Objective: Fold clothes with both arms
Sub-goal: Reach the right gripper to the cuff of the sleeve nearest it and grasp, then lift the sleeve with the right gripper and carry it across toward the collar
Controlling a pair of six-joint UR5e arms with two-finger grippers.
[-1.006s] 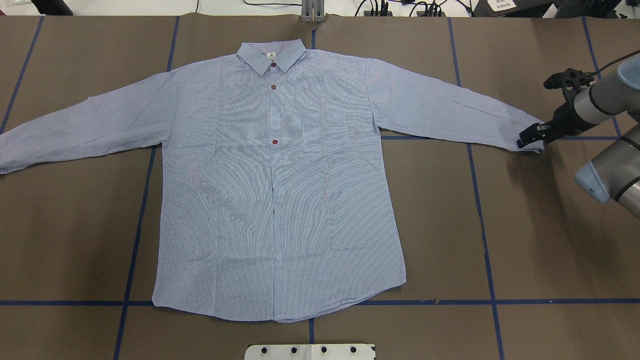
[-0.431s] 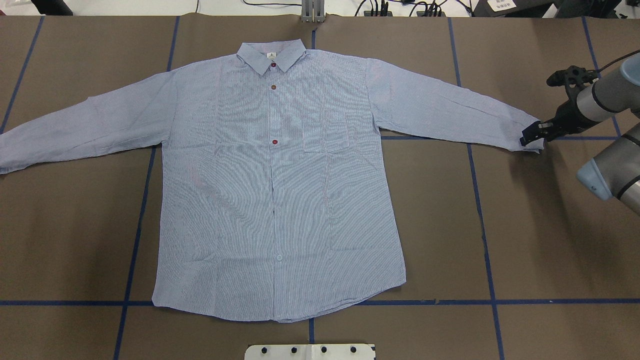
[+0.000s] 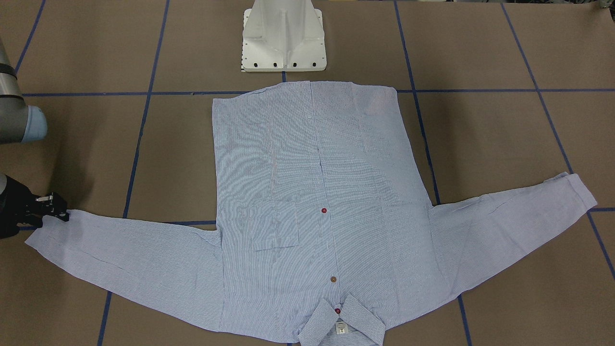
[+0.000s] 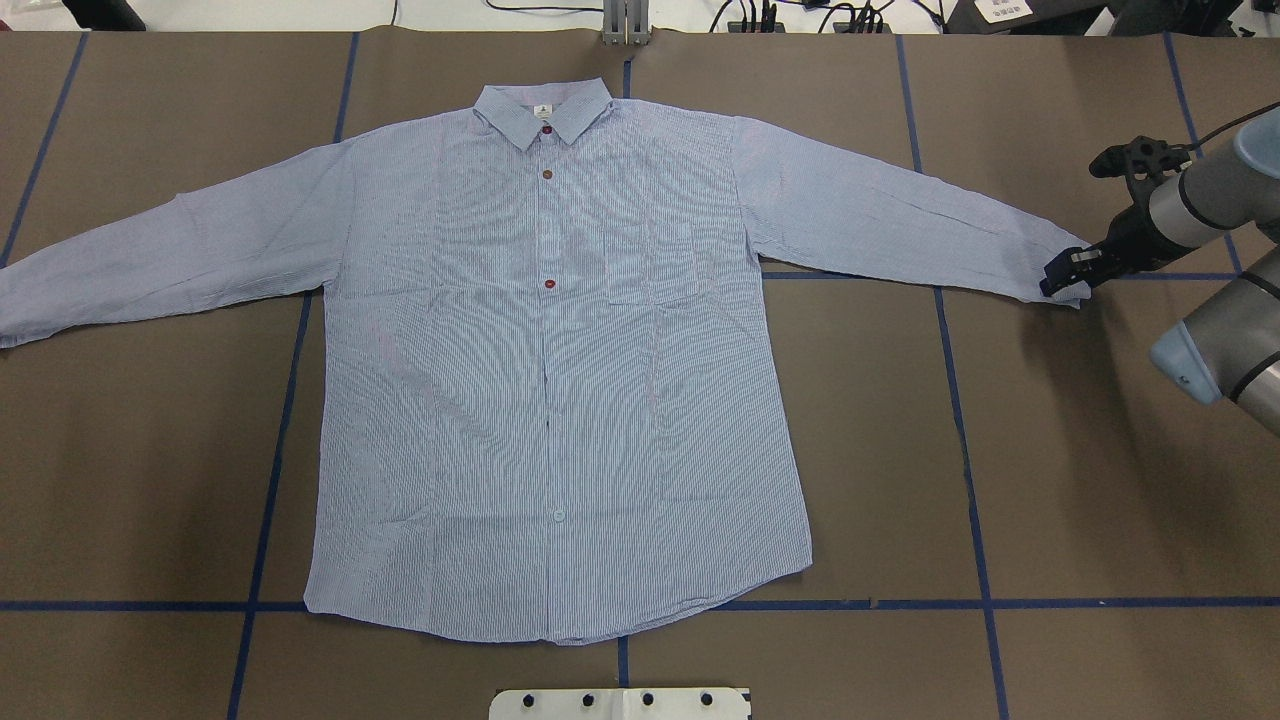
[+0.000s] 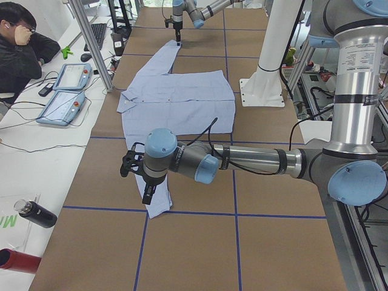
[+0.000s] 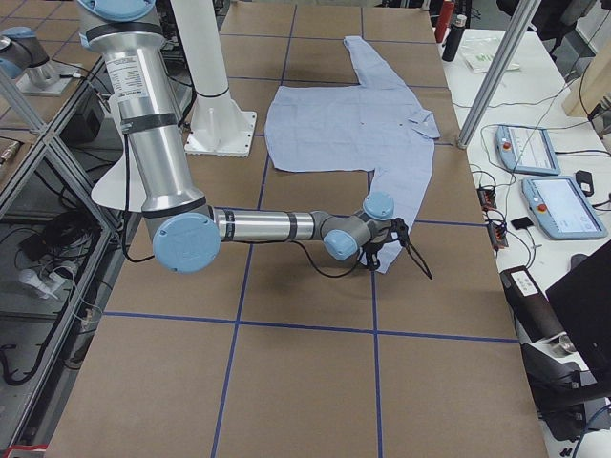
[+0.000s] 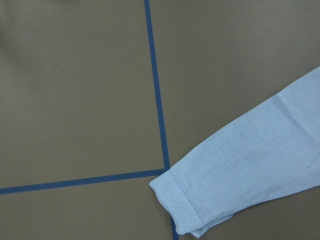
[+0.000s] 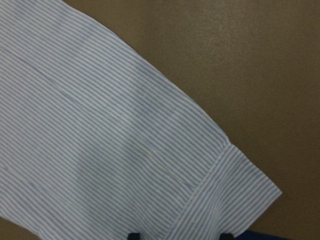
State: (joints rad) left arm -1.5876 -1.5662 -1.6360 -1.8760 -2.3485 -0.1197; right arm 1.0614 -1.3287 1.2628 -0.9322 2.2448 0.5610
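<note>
The shirt (image 4: pixel 560 380) is lying flat and face up on the table (image 4: pixel 1050 480), collar away from the robot, both sleeves spreading outward. The right gripper (image 4: pixel 1063 274) is sitting at the cuff (image 8: pixel 235 192) on that side — its fingertips (image 8: pixel 227 235) are standing apart, gripping nothing, striped cloth showing between them. The left gripper (image 5: pixel 148 195) is hanging over the other cuff (image 7: pixel 182 205); whether it is spread or closed I cannot tell.
</note>
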